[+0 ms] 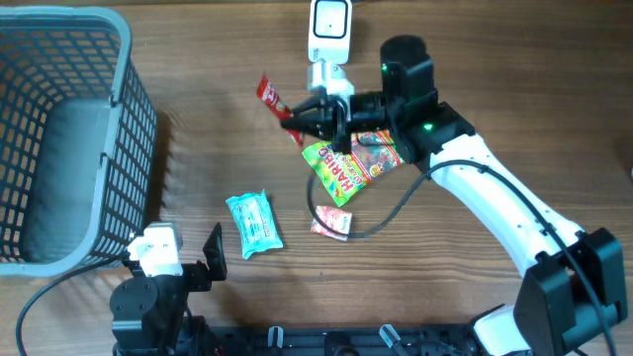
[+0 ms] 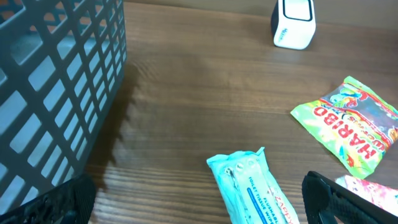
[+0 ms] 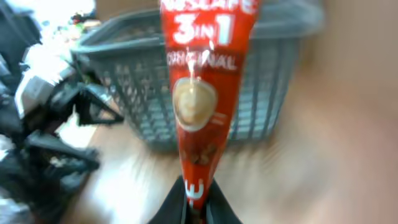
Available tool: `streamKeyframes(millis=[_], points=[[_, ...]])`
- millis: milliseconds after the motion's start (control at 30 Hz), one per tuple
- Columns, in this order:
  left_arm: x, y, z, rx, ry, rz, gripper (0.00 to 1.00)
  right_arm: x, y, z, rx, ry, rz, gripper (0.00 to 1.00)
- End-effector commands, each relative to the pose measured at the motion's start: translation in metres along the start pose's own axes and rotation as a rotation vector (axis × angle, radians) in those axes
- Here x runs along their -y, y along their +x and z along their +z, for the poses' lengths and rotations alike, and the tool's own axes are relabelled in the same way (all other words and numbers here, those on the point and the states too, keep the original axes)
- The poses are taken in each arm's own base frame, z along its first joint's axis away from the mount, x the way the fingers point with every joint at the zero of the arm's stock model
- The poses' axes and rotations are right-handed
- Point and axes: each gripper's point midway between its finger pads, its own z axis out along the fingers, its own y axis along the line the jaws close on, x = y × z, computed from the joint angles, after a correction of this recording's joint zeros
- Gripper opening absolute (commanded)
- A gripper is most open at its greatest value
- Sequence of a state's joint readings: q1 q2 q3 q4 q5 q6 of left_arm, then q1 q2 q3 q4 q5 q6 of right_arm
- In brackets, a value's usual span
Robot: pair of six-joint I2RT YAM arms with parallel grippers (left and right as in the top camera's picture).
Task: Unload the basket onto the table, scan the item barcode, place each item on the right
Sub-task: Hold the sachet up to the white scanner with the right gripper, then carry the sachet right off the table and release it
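Starting at the far left, the basket plays no part in this step. Near it, at the near edge, the left gripper sits with jaws wide and nothing between them. To its right, the teal pack lies flat on the table.

Next comes the task's thing, a red sachet, well to the right of the basket and just left of the scanner. The right gripper is clamped tight partway along it, nearer its lower end, and the rest juts out on both sides of the fingers. The right wrist view, though blurred, shows the sachet's printed face rising from between the fingertips. No barcode shows on that face, so it is probably on the other side.

The sachet looks very light, thin and glossy. It is likely slippery foil that is stiff along its length but easy to twist or crease. The flat sealed end, not the printed part where it is pinched now, seems the best hold. A grip on the filled middle would bulge, and the fingers could cover the code. Held near one end, the free length may wobble, so turning it slowly toward the scanner seems wise.

Further right, below the gripper, lie a Haribo bag and a small pink pack.
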State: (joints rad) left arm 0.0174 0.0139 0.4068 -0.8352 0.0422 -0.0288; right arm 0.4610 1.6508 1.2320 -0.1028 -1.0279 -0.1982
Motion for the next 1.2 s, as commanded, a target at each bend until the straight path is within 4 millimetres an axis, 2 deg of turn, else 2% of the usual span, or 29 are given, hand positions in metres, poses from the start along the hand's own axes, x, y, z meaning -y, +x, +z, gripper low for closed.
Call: streamKeyframes(millis=[0,67,100,133,167,200,233,300,400,433,500,567,633,667,700,800,900,1067,1100,1167], points=[[0.0,0.001,0.001,0.003,-0.003,0.001,1.0,0.019,0.044,-0.004,-0.13,0.177,0.525,0.05],[0.0,0.001,0.001,0.003,-0.002,0.001,1.0,0.014,0.062,-0.005,-0.177,0.196,0.686,0.04],[0.0,0.001,0.001,0.003,-0.002,0.001,1.0,0.024,0.072,-0.005,-0.187,0.278,0.729,0.05],[0.0,0.001,0.001,0.003,-0.002,0.001,1.0,0.048,0.091,-0.016,-0.196,0.468,0.854,0.04],[0.0,0.001,0.001,0.003,-0.002,0.001,1.0,0.058,0.099,-0.022,-0.196,0.553,0.898,0.04],[0.0,0.001,0.001,0.003,-0.002,0.001,1.0,0.078,0.112,-0.033,-0.191,0.704,0.928,0.05],[0.0,0.001,0.001,0.003,-0.002,0.001,1.0,0.091,0.116,-0.039,-0.178,0.772,0.918,0.05],[0.0,0.001,0.001,0.003,-0.002,0.001,1.0,0.114,0.117,-0.039,-0.133,0.838,0.875,0.05],[0.0,0.001,0.001,0.003,-0.002,0.001,1.0,0.146,0.125,-0.021,-0.13,0.844,0.868,0.05],[0.0,0.001,0.001,0.003,-0.002,0.001,1.0,0.166,0.13,-0.012,-0.151,0.862,0.875,0.05],[0.0,0.001,0.001,0.003,-0.003,0.001,1.0,0.185,0.123,-0.004,-0.148,0.876,0.87,0.05],[0.0,0.001,0.001,0.003,-0.002,0.001,1.0,0.215,0.102,0.012,-0.13,0.874,0.859,0.05],[0.0,0.001,0.001,0.003,-0.002,0.001,1.0,0.241,0.101,0.015,-0.097,0.917,0.905,0.05],[0.0,0.001,0.001,0.003,-0.003,0.001,1.0,0.26,0.102,0.013,-0.058,0.943,0.941,0.05],[0.0,0.001,0.001,0.003,-0.002,0.001,1.0,0.269,0.104,0.013,-0.04,0.937,0.965,0.05],[0.0,0.001,0.001,0.003,-0.003,0.001,1.0,0.285,0.119,0.006,-0.015,0.931,1.033,0.05],[0.0,0.001,0.001,0.003,-0.002,0.001,1.0,0.296,0.116,-0.007,0.023,0.925,1.036,0.05],[0.0,0.001,0.001,0.003,-0.002,0.001,1.0,0.288,0.114,0.003,0.009,0.839,1.05,0.05],[0.0,0.001,0.001,0.003,-0.002,0.001,1.0,0.28,0.123,0.005,-0.039,0.821,1.075,0.05],[0.0,0.001,0.001,0.003,-0.003,0.001,1.0,0.273,0.134,-0.006,-0.106,0.835,1.087,0.05]])
